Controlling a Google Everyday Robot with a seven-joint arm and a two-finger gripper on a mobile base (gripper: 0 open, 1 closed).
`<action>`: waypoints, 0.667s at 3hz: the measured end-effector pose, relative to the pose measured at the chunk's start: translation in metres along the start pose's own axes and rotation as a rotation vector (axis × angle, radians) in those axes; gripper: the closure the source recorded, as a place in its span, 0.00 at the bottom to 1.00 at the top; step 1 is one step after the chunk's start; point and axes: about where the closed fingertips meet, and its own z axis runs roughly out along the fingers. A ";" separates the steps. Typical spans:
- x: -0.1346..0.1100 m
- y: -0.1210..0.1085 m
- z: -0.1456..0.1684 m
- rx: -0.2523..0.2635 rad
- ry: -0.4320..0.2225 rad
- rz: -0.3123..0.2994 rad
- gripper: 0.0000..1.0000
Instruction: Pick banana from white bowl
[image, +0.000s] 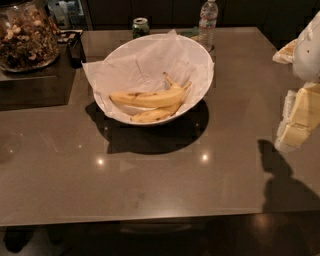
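camera view: smudged banana (150, 98) (yellow); gripper (296, 124) far right

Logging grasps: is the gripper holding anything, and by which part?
Nothing: the gripper hangs at the right edge, apart from the bowl, where the banana lies.

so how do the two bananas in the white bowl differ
The banana is longer and thicker; the smaller banana is shorter and slimmer. The banana lies farther back; the smaller banana lies along its front, nearer the bowl's near wall. The banana shows dark smudges; none are plain on the smaller banana. Both are yellow, on white paper in the white bowl, stems pointing right. The gripper is at the right edge, away from both.
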 end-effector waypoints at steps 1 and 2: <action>0.000 0.000 0.000 0.000 0.000 0.000 0.00; -0.009 -0.006 -0.002 0.019 -0.060 0.004 0.00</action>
